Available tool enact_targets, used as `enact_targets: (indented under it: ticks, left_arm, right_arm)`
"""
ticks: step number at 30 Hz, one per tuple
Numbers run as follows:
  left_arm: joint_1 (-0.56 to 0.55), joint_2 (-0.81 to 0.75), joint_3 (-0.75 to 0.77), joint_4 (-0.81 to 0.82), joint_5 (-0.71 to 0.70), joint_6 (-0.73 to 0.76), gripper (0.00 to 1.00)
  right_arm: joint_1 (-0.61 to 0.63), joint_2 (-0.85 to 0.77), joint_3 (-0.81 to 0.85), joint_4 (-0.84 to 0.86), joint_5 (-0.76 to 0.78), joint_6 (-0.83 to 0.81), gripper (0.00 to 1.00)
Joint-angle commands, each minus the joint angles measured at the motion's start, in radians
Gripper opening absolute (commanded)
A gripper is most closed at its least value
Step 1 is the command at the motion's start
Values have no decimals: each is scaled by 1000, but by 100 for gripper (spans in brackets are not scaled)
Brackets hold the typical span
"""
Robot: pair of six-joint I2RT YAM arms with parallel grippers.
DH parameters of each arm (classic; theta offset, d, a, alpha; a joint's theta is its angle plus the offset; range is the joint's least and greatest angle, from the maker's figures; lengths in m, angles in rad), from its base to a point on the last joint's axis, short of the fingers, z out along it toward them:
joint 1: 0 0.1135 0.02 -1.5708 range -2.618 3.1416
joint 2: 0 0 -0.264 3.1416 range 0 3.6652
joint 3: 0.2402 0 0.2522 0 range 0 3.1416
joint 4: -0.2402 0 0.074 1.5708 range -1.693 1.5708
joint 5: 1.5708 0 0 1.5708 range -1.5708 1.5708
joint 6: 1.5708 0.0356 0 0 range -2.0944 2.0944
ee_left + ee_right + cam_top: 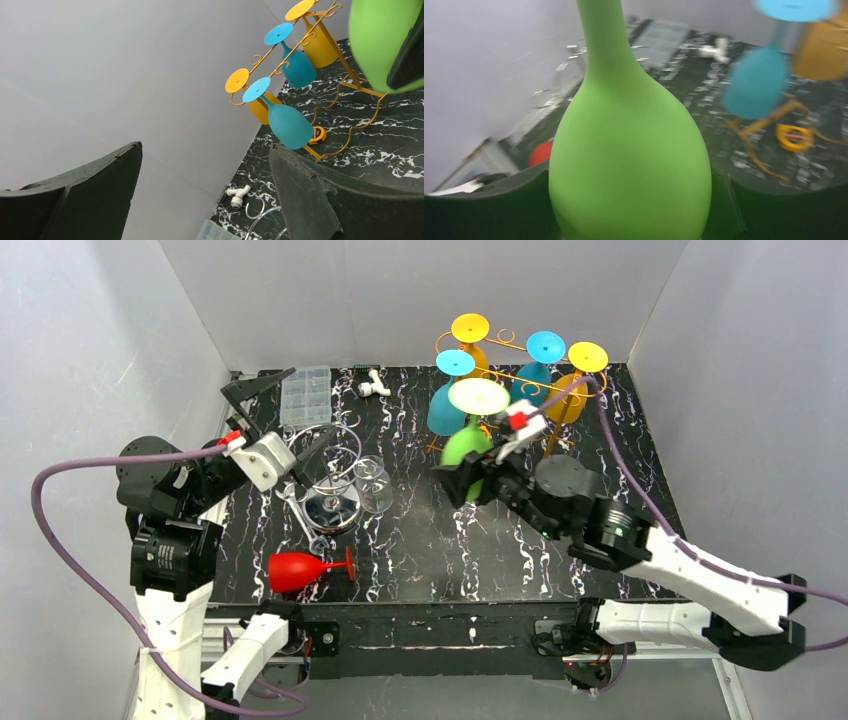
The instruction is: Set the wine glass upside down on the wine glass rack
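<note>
My right fingers [489, 210] grip the green wine glass [629, 150] by its bowl, foot up, just before the rack [552, 443]; it looks light, slick, probably plastic. My left fingers [320, 200] gape wide, holding nothing.
</note>
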Motion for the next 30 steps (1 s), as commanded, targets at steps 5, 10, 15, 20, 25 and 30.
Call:
enact_targets:
  ticks: [5, 10, 15, 20, 25, 30]
  left_arm:
    - [3, -1, 0, -16, -76, -70, 98]
    - [2, 3, -25, -22, -76, -52, 98]
    - [3, 23, -40, -28, -89, -30, 98]
    - [3, 46, -36, -33, -92, -25, 98]
    - [3, 67, -21, -58, -89, -5, 98]
    - [2, 89, 14, -90, -79, 2, 98]
  right_arm:
    - [-19, -281, -225, 22, 567, -134, 57]
    - [-19, -278, -290, 33, 736, -155, 59]
    - [-79, -207, -364, 156, 756, -178, 58]
    - [-368, -125, -389, 190, 509, -81, 54]
    - [-527, -47, -403, 258, 386, -52, 54]
    - [-530, 2, -425, 297, 352, -24, 54]
